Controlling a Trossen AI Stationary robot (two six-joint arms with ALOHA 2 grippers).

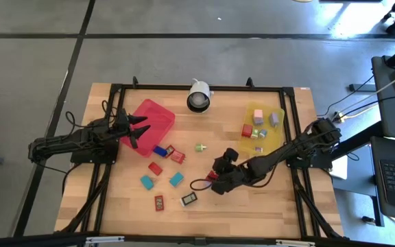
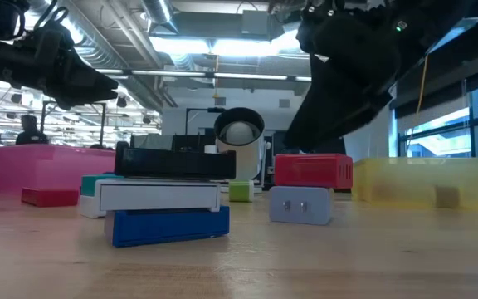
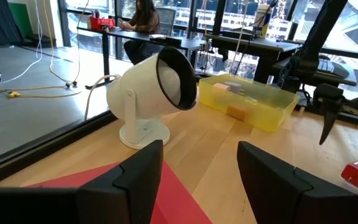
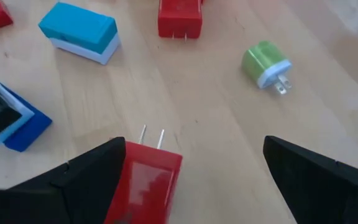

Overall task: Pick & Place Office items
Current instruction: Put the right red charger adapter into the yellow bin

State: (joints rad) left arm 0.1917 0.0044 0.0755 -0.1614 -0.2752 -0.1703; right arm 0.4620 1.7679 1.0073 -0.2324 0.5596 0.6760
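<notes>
Red and boxy, the small plastic plug adapter with two thin metal prongs lies on top of a pale lavender plug adapter on the wooden table just inside one finger of the right gripper, whose jaws are spread wide and released, holding nothing. It sits off-centre, hard against that finger and well away from the other, so closing from here could shove it sideways or spin it on the adapter beneath rather than clamp it squarely; its glossy flat faces could also slip if only a corner is caught. Ahead of the fingers lie a round green plug with a white face, a teal block on a white base, another red plug and a blue-edged flat piece, all hard moulded plastic. The left gripper waits over the translucent red plastic tray, fingers parted and empty, with a white spotlight lamp beyond them and the yellow plastic tray farther off holding several pieces.
</notes>
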